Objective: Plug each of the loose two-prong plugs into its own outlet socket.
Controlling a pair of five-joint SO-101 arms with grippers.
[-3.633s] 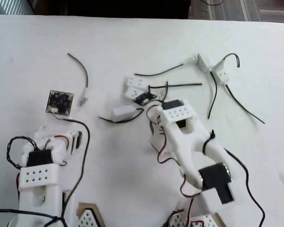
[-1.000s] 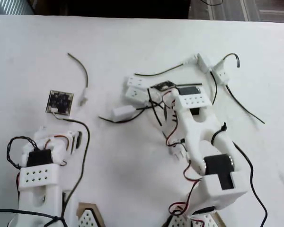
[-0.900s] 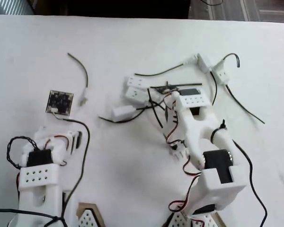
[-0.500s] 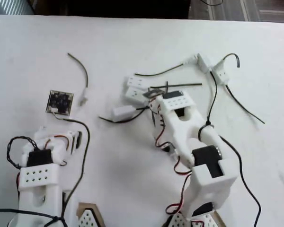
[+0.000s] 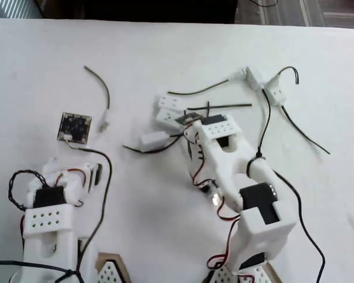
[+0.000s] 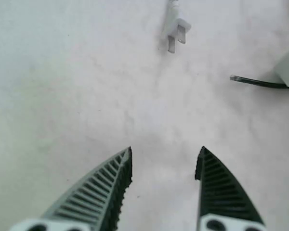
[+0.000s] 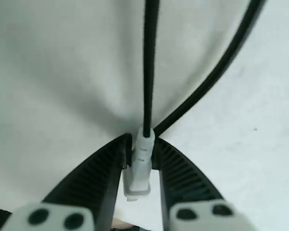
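My right gripper (image 7: 140, 144) is shut on a white two-prong plug (image 7: 137, 172) whose black cord (image 7: 149, 62) runs away from the fingers. From above, this gripper (image 5: 192, 122) sits right beside the white outlet blocks (image 5: 170, 111) at the table's middle. A second loose plug (image 5: 104, 125) on a short dark cord lies left of centre; it also appears ahead of my left gripper as a white plug (image 6: 176, 30) with its prongs bare. My left gripper (image 6: 166, 151) hangs open over bare table near the front left (image 5: 93, 174), holding nothing.
Another white outlet piece (image 5: 153, 140) with a black cable lies in front of the blocks. Two more outlet pieces (image 5: 265, 85) with cords sit at the back right. A small dark circuit board (image 5: 75, 126) on the left arm is its wrist camera. Loose black cables cross the middle.
The right arm swung right and away, then came back left towards the outlet blocks with the plug still held. The left arm has stayed put.
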